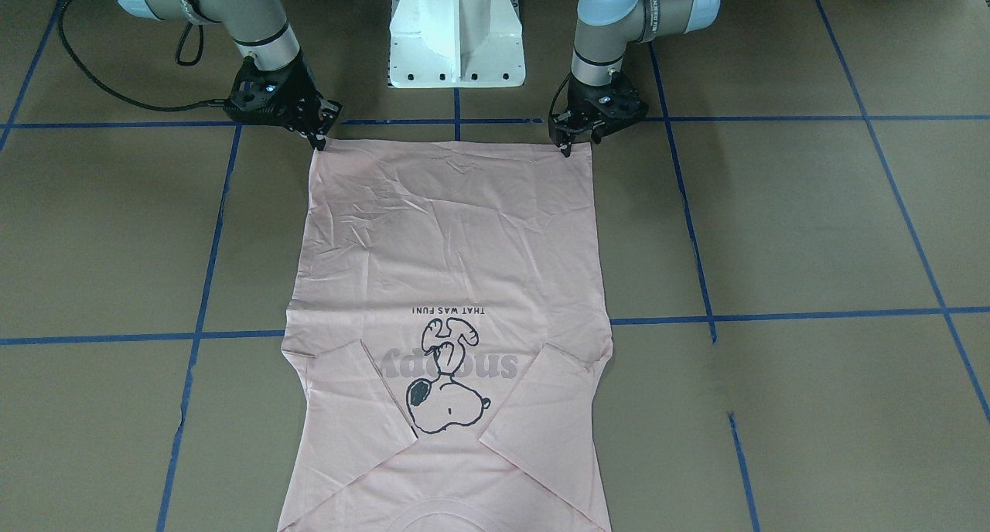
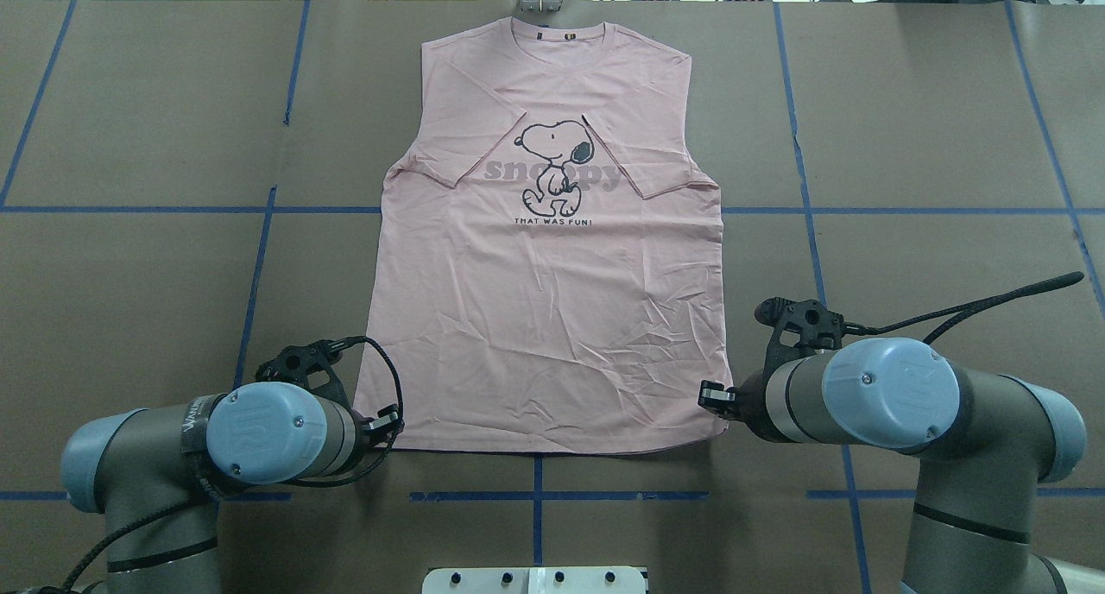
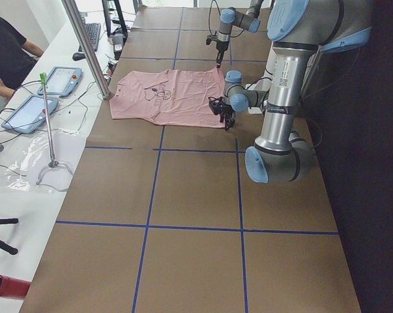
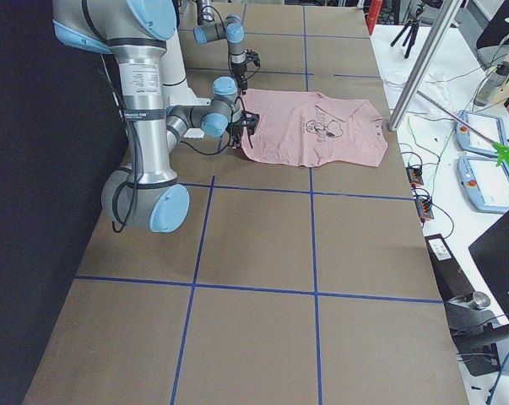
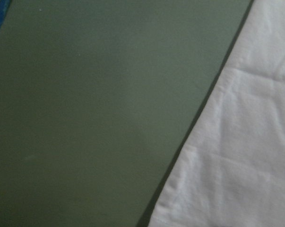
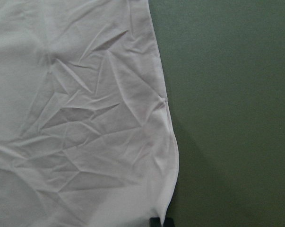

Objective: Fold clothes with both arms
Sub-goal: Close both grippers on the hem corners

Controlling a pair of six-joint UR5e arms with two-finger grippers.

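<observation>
So here we've got the pink T-shirt [image 1: 448, 246] lying flat and print side up on the brown table [image 1: 812, 223]. In the front-facing view it runs from upper centre down past the bottom edge. The hem is at the top of that frame, near the white pedestal [image 1: 456, 33], and the collar end is cut off at the bottom. Both sleeves are folded inward over the chest, and their edges stop just short of the grey lettering on either side of the cartoon dog [image 1: 448, 385]. The lower half of the shirt is pretty wrinkled.

The left gripper [image 1: 568, 147] sits just right of centre at the top of that view, tips down on one hem corner. The right gripper [image 1: 319, 139] is mirrored on the left, tips on the other corner. The right one is pinching the fabric, but we honestly can't tell whether the left one is pinching it or just resting there. Its fingers are too small and dark to read. The right wrist camera only shows creased cloth across the left of its frame, with a dark sliver at the bottom edge. The left wrist one is blurry, with fabric at lower right and table everywhere else.

Blue tape lines [image 1: 773, 315] grid the tabletop.
</observation>
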